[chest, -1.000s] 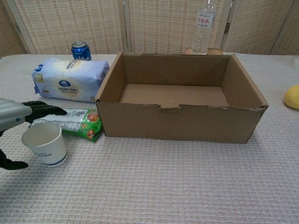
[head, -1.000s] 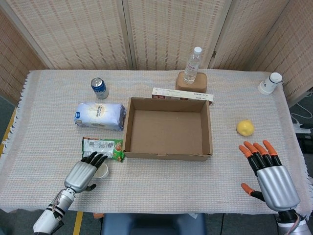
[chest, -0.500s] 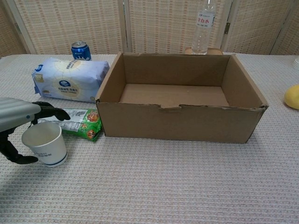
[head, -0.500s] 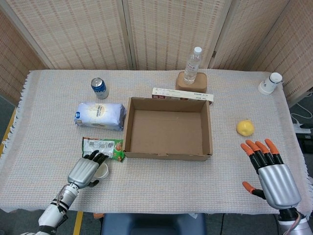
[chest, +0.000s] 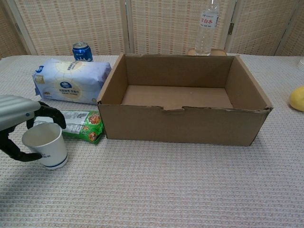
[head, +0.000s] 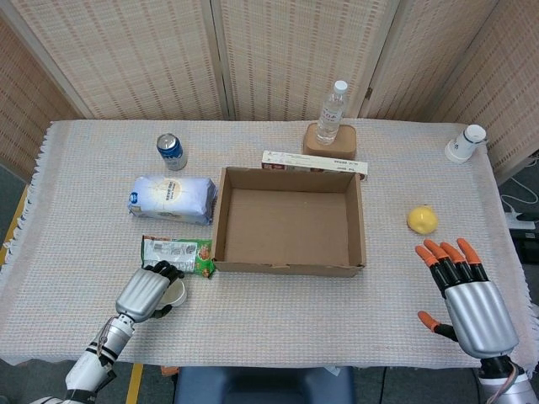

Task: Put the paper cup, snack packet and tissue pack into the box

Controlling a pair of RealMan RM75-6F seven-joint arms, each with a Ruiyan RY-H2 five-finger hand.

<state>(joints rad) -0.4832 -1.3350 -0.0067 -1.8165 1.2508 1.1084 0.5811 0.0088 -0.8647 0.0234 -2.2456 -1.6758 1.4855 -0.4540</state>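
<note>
The white paper cup with a blue band is seen standing upright on the woven cloth-covered table, enclosed by the curled black fingers of the silver left hand, whose thumb is laid against its near side. Just behind the cup, the green and silver snack packet is found lying flat beside the open brown cardboard box, whose inside is seen bare. The pale blue tissue pack is placed farther back, to the left of the box. The right hand is held open with orange-tipped fingers spread, and nothing is grasped by it.
</note>
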